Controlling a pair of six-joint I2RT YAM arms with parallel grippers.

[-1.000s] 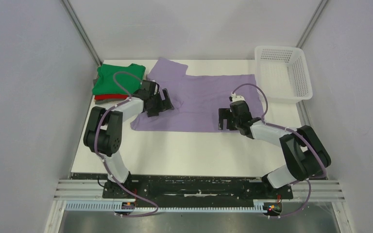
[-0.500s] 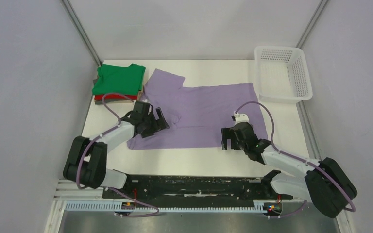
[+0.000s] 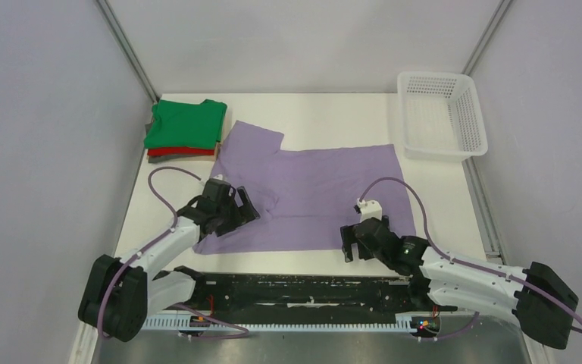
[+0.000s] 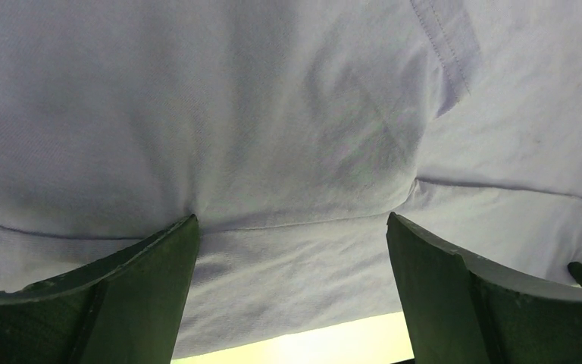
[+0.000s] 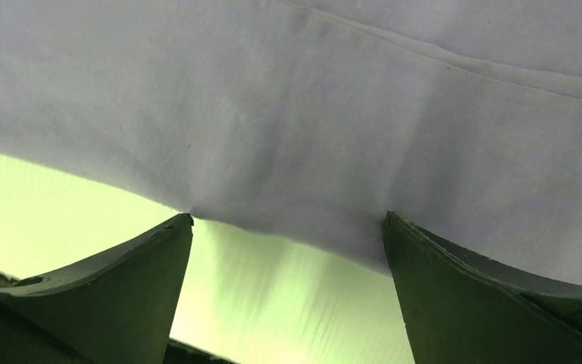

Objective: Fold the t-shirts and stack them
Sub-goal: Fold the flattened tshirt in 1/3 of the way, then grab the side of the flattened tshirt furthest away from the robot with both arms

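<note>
Lilac short-sleeved cloth t-shirt [image 3: 326, 189] is lying flat, the left end effector [image 4: 292, 227] and right end effector [image 5: 288, 224], both wide open, pressing down on it, likely straightening it for folding.

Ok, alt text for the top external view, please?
A lilac t-shirt lies spread flat on a white table, with the left arm and right arm reaching low onto its near edge, jaws at the cloth. A green t-shirt tops a folded stack at far left; a white mesh basket stands far right.

Lilac t-shirt [image 3: 326, 189] flat beside folded stack [image 3: 186, 127]
</note>
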